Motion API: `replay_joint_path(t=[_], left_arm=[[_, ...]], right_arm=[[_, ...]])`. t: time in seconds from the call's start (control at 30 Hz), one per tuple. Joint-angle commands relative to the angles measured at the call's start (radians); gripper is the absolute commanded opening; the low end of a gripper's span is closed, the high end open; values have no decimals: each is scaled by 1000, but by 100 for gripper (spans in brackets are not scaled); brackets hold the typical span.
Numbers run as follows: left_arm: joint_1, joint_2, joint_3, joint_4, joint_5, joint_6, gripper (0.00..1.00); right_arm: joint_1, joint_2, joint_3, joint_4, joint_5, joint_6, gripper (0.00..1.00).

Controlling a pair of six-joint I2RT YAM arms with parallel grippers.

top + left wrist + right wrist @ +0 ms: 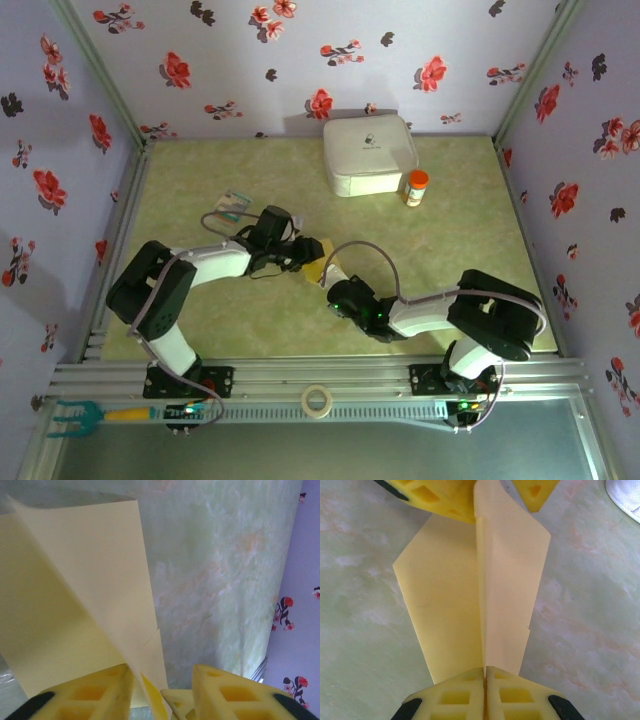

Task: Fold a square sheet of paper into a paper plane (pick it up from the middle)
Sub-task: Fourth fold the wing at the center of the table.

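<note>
Green marbled bench carries everything. At its far edge sits the white box, whose small dark mark is too small for you to read. Mid-bench, between your two arms, is the yellow paper, partly folded to a tapered shape. Its raised centre ridge runs straight out from the right claw toward the left claw, so the long axis lies along the line joining them. Your right claw is clenched on the near end of that ridge. Your left claw is released, fingers apart, the upright flap passing between them. The orange-capped bottle and small card show no legible writing.
</note>
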Motion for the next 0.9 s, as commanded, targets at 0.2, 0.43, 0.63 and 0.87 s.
replay_joint_path(t=[0.2, 0.43, 0.63, 0.87], left_arm=[[-6, 11, 48, -93, 4, 20, 9], [-6, 2, 56, -118, -1, 17, 0], [-9, 2, 61, -128, 4, 17, 0], [-8, 2, 60, -128, 4, 17, 0]], right_arm=[[-13, -34, -18, 10, -17, 34, 12], [-36, -58, -34, 4, -64, 75, 18], [-53, -61, -32, -13, -75, 75, 21], [-55, -59, -24, -26, -97, 75, 20]])
